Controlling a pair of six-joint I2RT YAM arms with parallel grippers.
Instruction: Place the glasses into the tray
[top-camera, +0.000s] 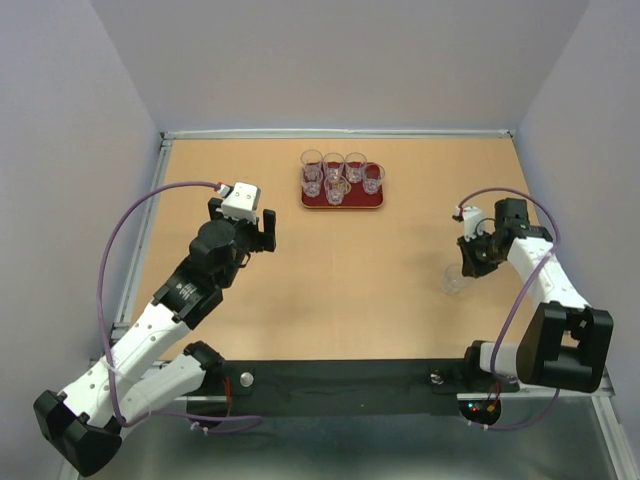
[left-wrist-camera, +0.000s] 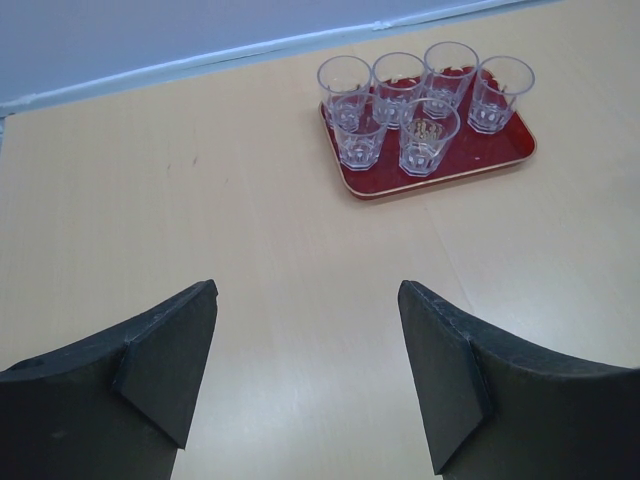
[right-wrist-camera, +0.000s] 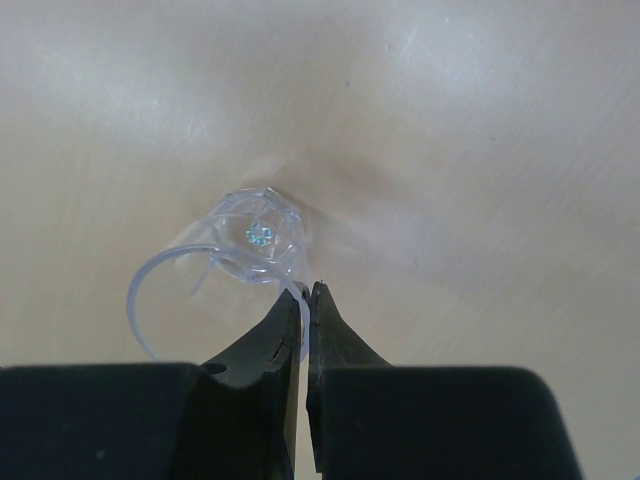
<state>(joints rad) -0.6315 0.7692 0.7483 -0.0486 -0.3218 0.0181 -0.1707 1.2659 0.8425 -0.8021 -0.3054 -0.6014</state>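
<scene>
Left jaws: spread wide, nothing between them, held above bare desk (top-camera: 340, 290) and facing the tray from a distance. Left arm (top-camera: 190, 285) idle, to judge by this.

Tray (left-wrist-camera: 440, 180): dark red, at the far middle of the desk. Tumblers in the tray (left-wrist-camera: 428, 132): six by the left wrist view's count, upright, packed close in two rows. The leftmost back one sits right at the rim.

Lone tumbler (right-wrist-camera: 258, 235): on the desk at the right, well apart from the tray, just beside the right arm (top-camera: 535, 265).

Right jaws: pinched shut on this tumbler's wall at the rim, one finger inside, one outside. Cannot tell whether its base is on the desk or lifted.

Step in hand, my reading: grasp just made on the last loose glass; lift and carry not yet done.

Next move calls for a straight lift without twisting, since the thin rim pinch could slip. Then travel left and away to the tray. The free space looks to be at the front right; lower there clear of its neighbours, then release.
</scene>
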